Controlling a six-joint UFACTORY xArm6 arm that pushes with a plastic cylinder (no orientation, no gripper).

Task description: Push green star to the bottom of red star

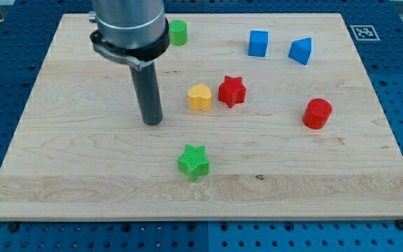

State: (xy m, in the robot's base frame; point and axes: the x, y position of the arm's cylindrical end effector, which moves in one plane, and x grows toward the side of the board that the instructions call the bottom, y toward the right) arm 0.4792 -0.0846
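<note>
The green star (pixel 194 162) lies on the wooden board (pixel 68 175), below and to the left of the red star (pixel 232 91). The red star sits near the board's middle, touching or almost touching a yellow heart-shaped block (pixel 200 97) on its left. My tip (pixel 152 122) stands on the board above and to the left of the green star, a short gap away from it, and to the left of the yellow block.
A green round block (pixel 178 32) sits at the view's top beside the arm. A blue cube (pixel 258 43) and a blue triangular block (pixel 301 50) lie at the top right. A red cylinder (pixel 317 113) lies at the right.
</note>
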